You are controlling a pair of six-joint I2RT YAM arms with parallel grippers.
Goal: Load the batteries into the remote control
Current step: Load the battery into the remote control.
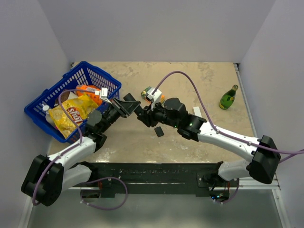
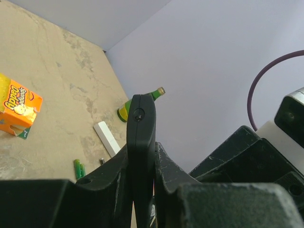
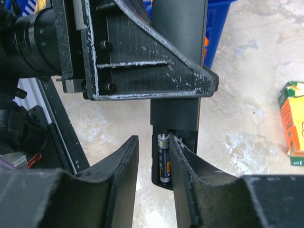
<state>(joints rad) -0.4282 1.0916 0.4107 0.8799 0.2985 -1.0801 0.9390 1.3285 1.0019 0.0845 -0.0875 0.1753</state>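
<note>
One black remote (image 2: 141,137) and one small black cover (image 1: 159,131). One battery (image 3: 164,159) sits in the remote. The green batteries (image 2: 79,169) lying on the desk (image 1: 190,76) look like two side by side, though they are too small to be sure. One white bar (image 2: 107,137), one green bottle (image 1: 229,97), one blue basket (image 1: 52,91), one yellow chip bag (image 1: 73,116). One orange box (image 2: 16,111) is on the desk and one orange packet (image 1: 88,91) is in the basket.

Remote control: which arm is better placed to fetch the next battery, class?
Probably right. The right end effector stands open at the seated battery, so it is free. The left end effector is clamped on the remote control. A loose battery lies on the table.
</note>
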